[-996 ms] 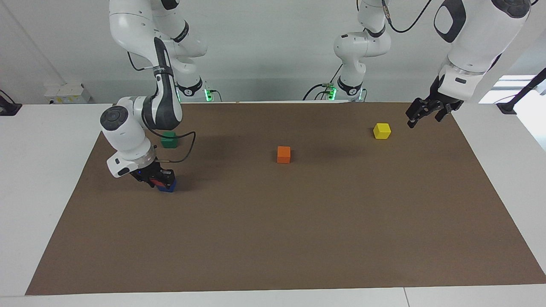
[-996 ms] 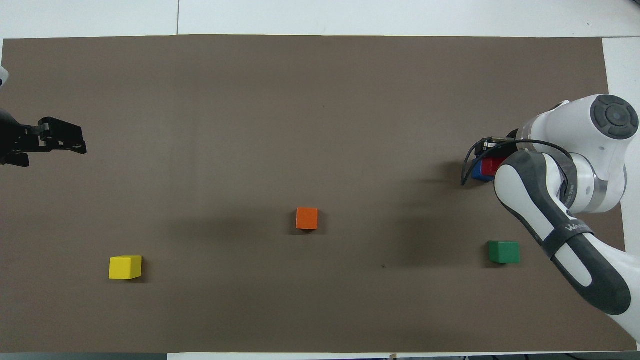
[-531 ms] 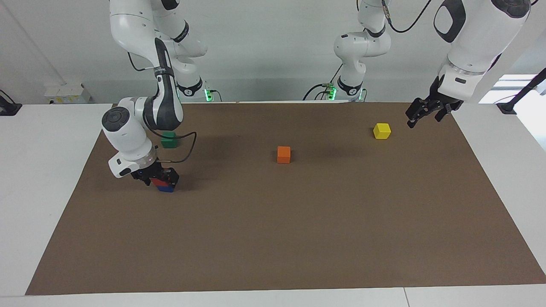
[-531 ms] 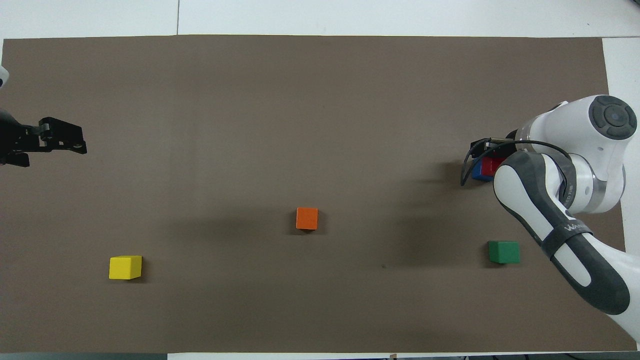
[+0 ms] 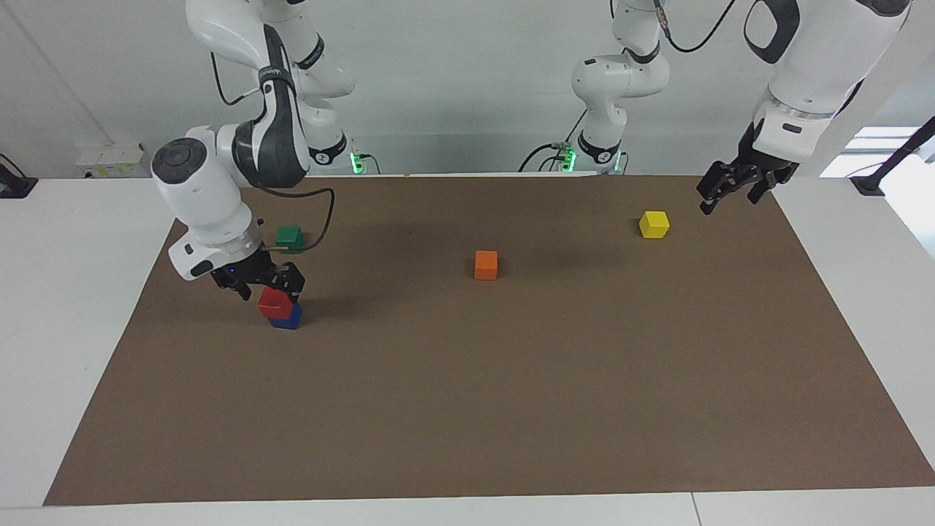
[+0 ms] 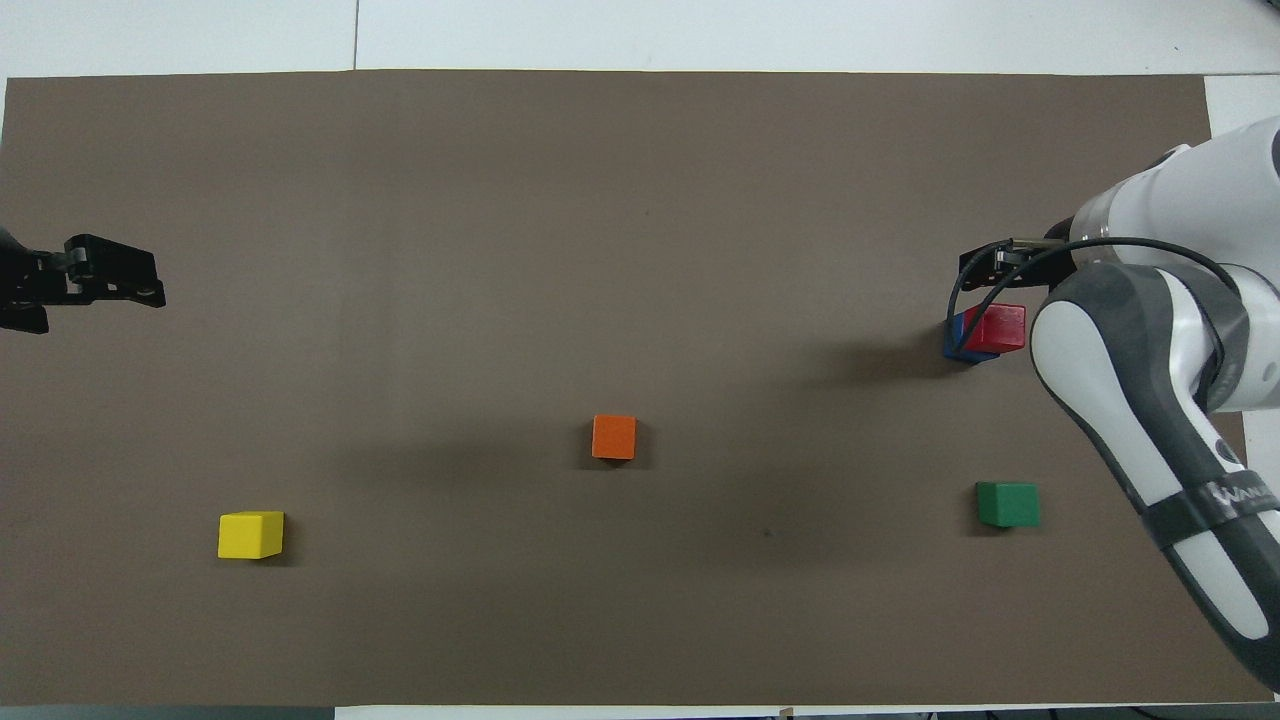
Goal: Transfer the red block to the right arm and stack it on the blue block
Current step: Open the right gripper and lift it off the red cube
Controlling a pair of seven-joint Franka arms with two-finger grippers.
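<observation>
The red block [image 5: 274, 300] [image 6: 998, 326] rests on top of the blue block [image 5: 287, 319] [image 6: 952, 343], toward the right arm's end of the brown mat. Only an edge of the blue cube shows from overhead. My right gripper [image 5: 267, 286] [image 6: 1000, 272] hangs open just above the stack, its fingertips clear of the red cube, and a small green light shows at the arm's base. My left gripper [image 5: 723, 199] [image 6: 112, 286] waits open in the air over the mat's edge at the left arm's end, holding nothing.
A green cube [image 5: 290, 236] [image 6: 1007, 503] lies nearer to the robots than the stack. An orange cube [image 5: 486, 264] [image 6: 613, 437] sits mid-mat. A yellow cube [image 5: 654, 224] [image 6: 250, 534] lies toward the left arm's end. The right arm's cable [image 5: 321, 219] loops above the stack.
My right gripper opened, let go of the red block on the blue block and rose off the stack. The left gripper shifted only slightly.
</observation>
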